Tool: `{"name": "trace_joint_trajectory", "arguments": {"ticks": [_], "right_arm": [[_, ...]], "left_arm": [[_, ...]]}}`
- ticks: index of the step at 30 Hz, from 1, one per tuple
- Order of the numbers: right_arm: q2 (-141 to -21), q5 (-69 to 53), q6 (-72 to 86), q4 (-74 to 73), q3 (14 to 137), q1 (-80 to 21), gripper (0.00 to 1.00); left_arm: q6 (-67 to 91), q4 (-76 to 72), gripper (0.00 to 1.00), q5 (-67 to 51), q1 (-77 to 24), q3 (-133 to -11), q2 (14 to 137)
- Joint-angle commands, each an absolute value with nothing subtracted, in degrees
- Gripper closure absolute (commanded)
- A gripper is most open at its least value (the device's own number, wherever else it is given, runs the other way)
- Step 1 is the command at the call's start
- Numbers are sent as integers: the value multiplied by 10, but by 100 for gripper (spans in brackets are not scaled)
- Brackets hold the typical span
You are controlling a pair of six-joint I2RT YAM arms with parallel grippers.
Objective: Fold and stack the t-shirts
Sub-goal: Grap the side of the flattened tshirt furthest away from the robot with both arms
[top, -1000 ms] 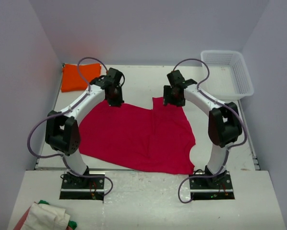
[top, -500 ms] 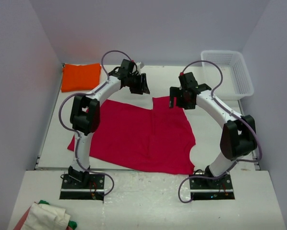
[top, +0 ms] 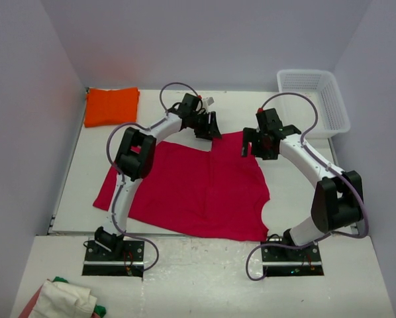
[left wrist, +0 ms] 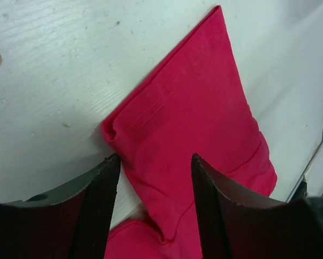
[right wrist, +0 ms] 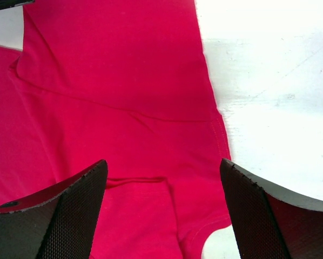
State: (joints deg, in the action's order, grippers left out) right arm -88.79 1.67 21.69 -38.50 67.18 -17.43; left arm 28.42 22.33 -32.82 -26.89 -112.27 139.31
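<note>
The crimson-red soft cloth t-shirt (top: 191, 189) lies spread flat mid-table (top: 297, 179), a sleeve jutting at its far edge. Over that sleeve the left gripper (top: 210, 127) hovers, jaws partly apart and empty. The right gripper (top: 249, 144) hangs nearby, jaws wide and empty. The folded bright orange cloth t-shirt (top: 112, 106) sits far left.

The left arm (top: 159, 127) climbs from its base at the table's (top: 287, 199) near edge, folds at a raised elbow and reaches toward the far middle. There the left gripper (top: 210, 126) points downward, its fingers (left wrist: 99, 205) parted. The right arm (top: 310, 162) arcs in from the right side, and the right gripper (top: 249, 144) hangs near the left one, tilted downward with its jaws spread wider.
</note>
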Motion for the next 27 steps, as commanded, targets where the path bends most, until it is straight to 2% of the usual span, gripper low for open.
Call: {"name": "trace_joint_trajectory", "arguments": {"ticks": [1, 9, 13, 16, 17, 18, 19, 27], "right_arm": [[-855, 4, 209, -371, 671, -167, 15], [-842, 4, 207, -371, 667, -151, 15], [-853, 4, 209, -373, 670, -141, 15], [-867, 4, 214, -373, 675, -137, 15], [-880, 4, 214, -372, 682, -134, 15], [-888, 3, 215, -372, 687, -132, 15], [-896, 4, 217, -372, 693, -130, 16], [-1023, -58, 211, -372, 808, -87, 20]], "left_arm": [[288, 196, 43, -339, -270, -1156, 1413], [292, 199, 45, -338, -269, -1184, 1448], [288, 203, 55, -335, -266, -1201, 1463], [282, 217, 73, -339, -264, -1231, 1483], [282, 223, 90, -348, -264, -1239, 1492], [283, 223, 97, -352, -263, -1244, 1493], [284, 220, 100, -358, -263, -1245, 1492], [282, 178, 100, -406, -266, -1160, 1384]]}}
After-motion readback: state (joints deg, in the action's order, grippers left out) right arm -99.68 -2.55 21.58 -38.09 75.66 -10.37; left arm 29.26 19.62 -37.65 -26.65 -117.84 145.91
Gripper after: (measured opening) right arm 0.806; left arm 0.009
